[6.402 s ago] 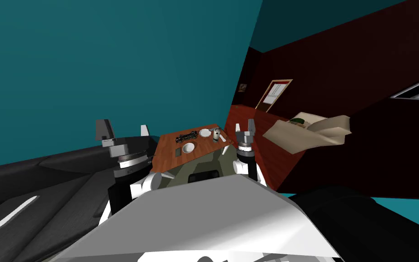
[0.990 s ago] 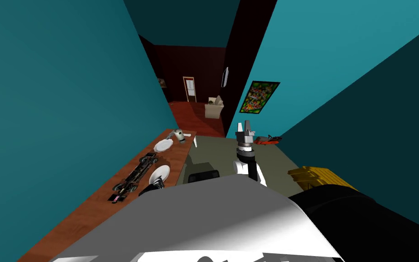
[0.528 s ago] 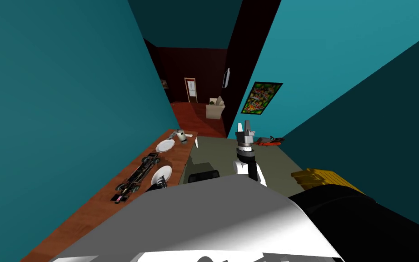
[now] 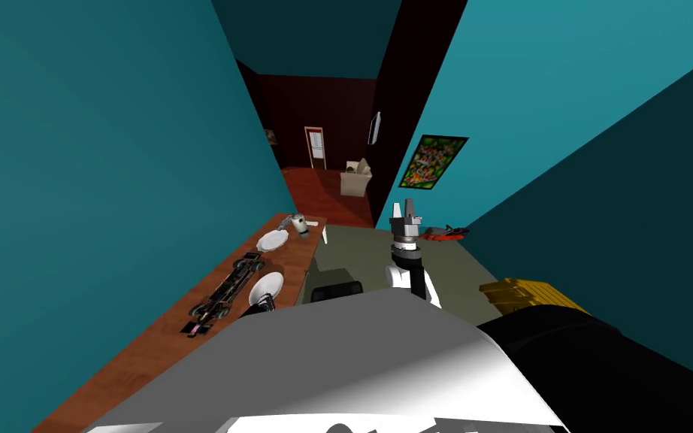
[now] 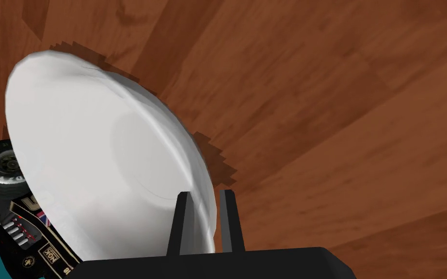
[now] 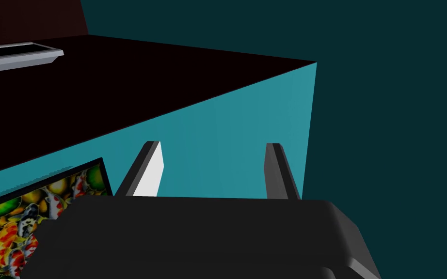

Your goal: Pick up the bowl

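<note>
The left hand point(image 5: 205, 193) is gripping the white bowl point(image 5: 101, 164) by its rim. Its two thin fingers point(image 5: 183, 223) are standing close together, one pressing inside the rim and one outside, with the wall of the bowl pinched between them. The bowl is lying over the brown wooden worktop point(image 5: 339, 121), its hollow turned toward the hand's camera and its jagged shadow falling on the wood just beside the rim. Whether it is resting on the wood or raised off it, I cannot tell.

On the far side of the bowl from the fingers, a black model racing car point(image 5: 19, 227) is lying touching or nearly touching the bowl's edge, two of its tyres showing past the rim.

From the head view, the left hand point(image 4: 261, 303) is sitting low at the near edge of the bowl point(image 4: 268, 286), with the car point(image 4: 225, 289) stretching alongside it on the worktop point(image 4: 149, 353). Farther along from the hand a second white dish point(image 4: 270, 240) is lying, and beyond that a small pale object point(image 4: 298, 222) near the worktop's end.

The right hand point(image 4: 403, 204) is hanging well apart from the worktop, raised and pointing upward, its fingers spread wide point(image 6: 213, 145) and gripping nothing.
</note>
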Tool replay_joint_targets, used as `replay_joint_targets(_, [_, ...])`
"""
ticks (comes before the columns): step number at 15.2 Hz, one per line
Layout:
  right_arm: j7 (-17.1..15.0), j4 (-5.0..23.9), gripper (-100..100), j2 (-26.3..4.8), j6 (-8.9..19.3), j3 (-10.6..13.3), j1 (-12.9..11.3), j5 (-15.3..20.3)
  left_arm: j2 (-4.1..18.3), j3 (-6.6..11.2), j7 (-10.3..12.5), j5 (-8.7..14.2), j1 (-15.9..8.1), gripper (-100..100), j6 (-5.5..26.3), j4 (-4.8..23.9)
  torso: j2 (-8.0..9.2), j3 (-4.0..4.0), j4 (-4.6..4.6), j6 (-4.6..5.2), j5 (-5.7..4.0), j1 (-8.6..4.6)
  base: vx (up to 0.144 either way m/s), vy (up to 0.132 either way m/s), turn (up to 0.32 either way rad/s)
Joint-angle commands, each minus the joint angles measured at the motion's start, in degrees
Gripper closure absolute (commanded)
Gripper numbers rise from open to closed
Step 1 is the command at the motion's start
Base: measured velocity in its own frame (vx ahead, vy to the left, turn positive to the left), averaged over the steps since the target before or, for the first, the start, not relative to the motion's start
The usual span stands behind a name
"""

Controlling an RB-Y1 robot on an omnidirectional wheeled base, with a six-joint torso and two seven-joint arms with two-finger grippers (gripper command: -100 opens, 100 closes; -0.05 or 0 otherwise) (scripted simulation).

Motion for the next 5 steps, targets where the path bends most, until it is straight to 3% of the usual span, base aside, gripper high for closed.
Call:
replay_joint_targets(1, [0.0,0.0,0,0.0,0.0,0.0,0.0,0.0,1.3,-0.67,0.7,0.9,0.9,100,1.6,-2.3,0.00,0.00,0.00,0.00,0.00,0.00,-0.048,-0.061,-0.039])
replay_joint_targets(4, [0.0,0.0,0,0.0,0.0,0.0,0.0,0.0,3.0,-1.54,1.6,2.2,2.1,100,3.4,-5.1,0.13,0.08,0.03,-0.01,-0.06,-0.15,-0.049,-0.059,-0.027])
replay_joint_targets(5, [0.0,0.0,0,0.0,0.0,0.0,0.0,0.0,2.2,-0.92,1.1,1.4,1.7,100,2.7,-4.1,0.15,0.09,0.03,0.00,-0.08,-0.16,-0.032,-0.034,-0.005])
